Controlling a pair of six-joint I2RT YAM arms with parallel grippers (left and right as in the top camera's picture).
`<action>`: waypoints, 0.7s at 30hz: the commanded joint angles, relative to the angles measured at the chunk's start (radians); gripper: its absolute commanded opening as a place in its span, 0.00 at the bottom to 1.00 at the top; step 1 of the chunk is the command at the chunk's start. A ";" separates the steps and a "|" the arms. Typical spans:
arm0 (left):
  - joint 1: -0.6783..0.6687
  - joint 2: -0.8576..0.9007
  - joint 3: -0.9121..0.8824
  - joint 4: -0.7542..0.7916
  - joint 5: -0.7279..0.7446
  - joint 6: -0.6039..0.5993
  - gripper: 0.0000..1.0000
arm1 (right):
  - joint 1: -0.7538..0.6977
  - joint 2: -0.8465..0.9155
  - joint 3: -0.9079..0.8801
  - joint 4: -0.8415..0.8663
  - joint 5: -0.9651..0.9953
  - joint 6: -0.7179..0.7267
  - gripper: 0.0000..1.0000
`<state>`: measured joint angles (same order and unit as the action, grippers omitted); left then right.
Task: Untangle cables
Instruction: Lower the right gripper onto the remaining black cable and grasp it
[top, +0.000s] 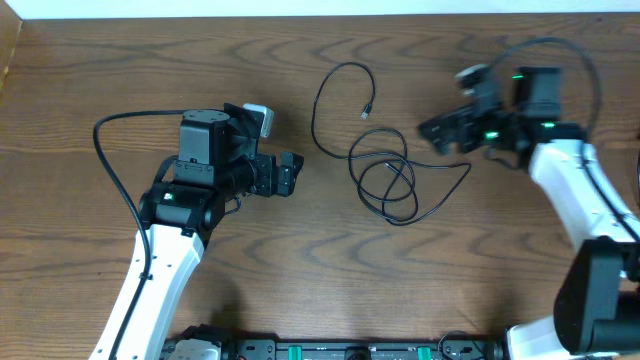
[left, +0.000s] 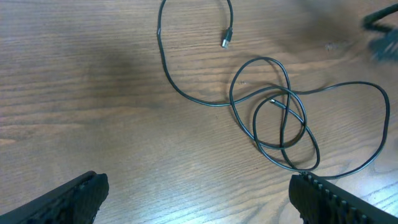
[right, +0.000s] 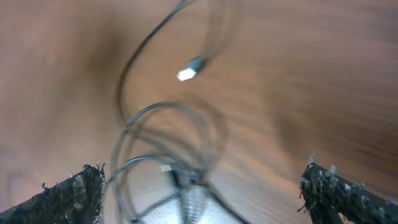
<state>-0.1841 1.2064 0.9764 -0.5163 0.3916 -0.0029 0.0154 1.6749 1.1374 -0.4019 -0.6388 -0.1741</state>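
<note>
1. Down at the near edge, the white left arm (top: 165, 260) reached across the wooden surface (top: 80, 70), with the left gripper (top: 290, 176) at its tip pointing toward the middle.
2. Left gripper wide open, folks. In the left wrist view its two black fingers (left: 71, 199) sat at opposite bottom corners with only bare wood between them, and nothing was held.
3. Just past it, well clear of those fingers, lay the cable (left: 286, 107). It was thin and black, flat on the surface near the middle, and coiled into a few overlapping loops.
4. Inside the loops sat one small plug end (left: 273, 99), pale at the tip. Which strand passed over which, I could not tell.
5. A wider lobe of the cable bulged out to the right of the loops, toward the right gripper (top: 438, 131).
6. Right gripper open too. The right wrist view was blurred, but its fingers (right: 68, 193) stood far apart with the loops on the wood below and between them, and nothing was clamped. Whether it touched the cable, I could not tell.
7. Farther back, a long tail curved away from the loops in a big arc and ended in a second plug end (top: 366, 113), lying free on bare wood.
</note>
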 joint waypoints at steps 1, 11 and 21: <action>0.003 0.004 -0.004 0.000 0.012 0.006 0.97 | 0.124 0.035 -0.016 -0.006 -0.014 -0.075 0.99; 0.003 0.004 -0.004 0.000 0.012 0.006 0.97 | 0.419 0.149 -0.018 0.010 0.169 -0.097 0.99; 0.003 0.004 -0.004 0.000 0.012 0.006 0.97 | 0.543 0.234 -0.018 0.012 0.274 -0.089 0.87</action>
<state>-0.1841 1.2064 0.9764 -0.5163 0.3916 -0.0029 0.5472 1.9038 1.1244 -0.3878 -0.4076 -0.2581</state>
